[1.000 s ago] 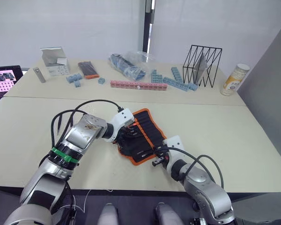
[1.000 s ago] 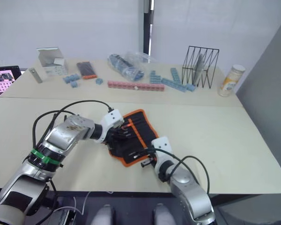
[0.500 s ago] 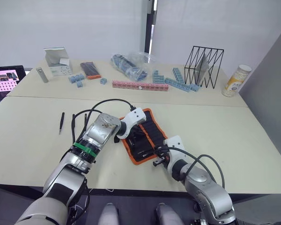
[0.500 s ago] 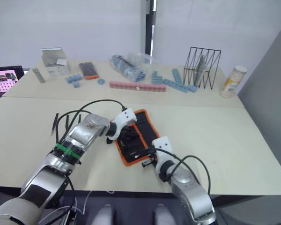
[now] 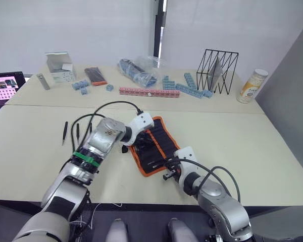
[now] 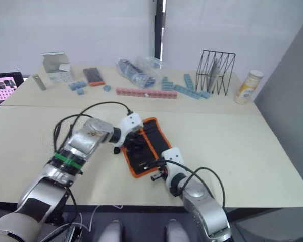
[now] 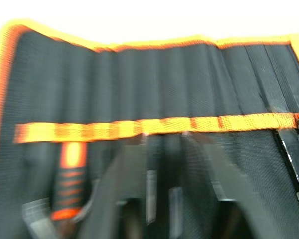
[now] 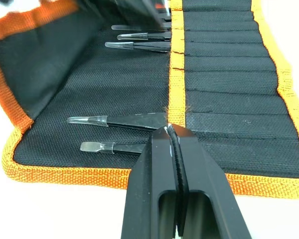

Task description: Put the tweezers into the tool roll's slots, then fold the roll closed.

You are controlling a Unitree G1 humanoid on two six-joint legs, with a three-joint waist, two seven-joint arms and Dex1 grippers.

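The tool roll [image 5: 160, 142] lies open on the near table, black with orange edging and an orange centre strip [image 8: 176, 74]. Several tweezers [image 8: 132, 121] sit in its slots [image 8: 224, 82]. My right gripper [image 8: 172, 130] is shut, its tips resting on the centre strip near the roll's front edge. At the roll's left edge, my left gripper [image 5: 135, 145] hovers over the inner face [image 7: 154, 84]; its fingers [image 7: 122, 172] look spread apart, though that view is blurred. Three loose tweezers [image 5: 65, 132] lie on the table to the left of my left arm.
On the far table stand a wire rack [image 5: 218, 69], a canister [image 5: 254, 84], a pink brick row [image 5: 149, 91], blue bricks [image 5: 189, 86], a plastic bag [image 5: 139, 70], a small black pack [image 5: 95, 74] and a white box [image 5: 59, 65]. A laptop [image 5: 5, 85] sits at the far left.
My left arm has swung right, uncovering the loose tweezers on the table. Its gripper has moved a little to the right over the roll. The right gripper has held its place.
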